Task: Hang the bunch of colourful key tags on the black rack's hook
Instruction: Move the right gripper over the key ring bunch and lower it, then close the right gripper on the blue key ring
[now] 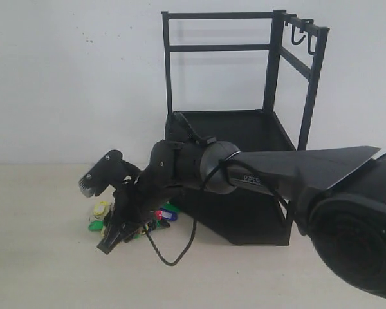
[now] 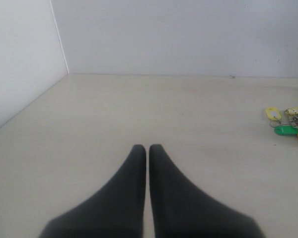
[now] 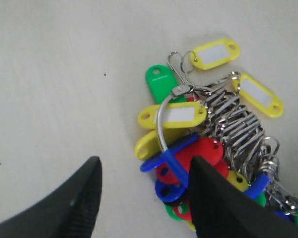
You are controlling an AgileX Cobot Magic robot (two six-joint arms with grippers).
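The colourful key tag bunch (image 1: pixel 157 214) lies on the table just left of the black rack (image 1: pixel 244 129), half hidden by my right arm. In the right wrist view the bunch (image 3: pixel 208 129) shows yellow, green, red and blue tags on silver rings. My right gripper (image 3: pixel 145 166) hangs open low over it; one finger (image 3: pixel 211 198) overlaps the red and blue tags, the other (image 3: pixel 84 198) stands over bare table. The rack's J-shaped hooks (image 1: pixel 300 37) sit at its top right. My left gripper (image 2: pixel 147 148) is shut and empty, with the bunch (image 2: pixel 289 123) far off to one side.
The right arm (image 1: pixel 276 170) reaches across in front of the rack's lower tray, with a black cable (image 1: pixel 174 257) looping down to the table. A white wall (image 1: pixel 71 77) stands behind the light table (image 1: pixel 45 270). The left arm does not show in the exterior view.
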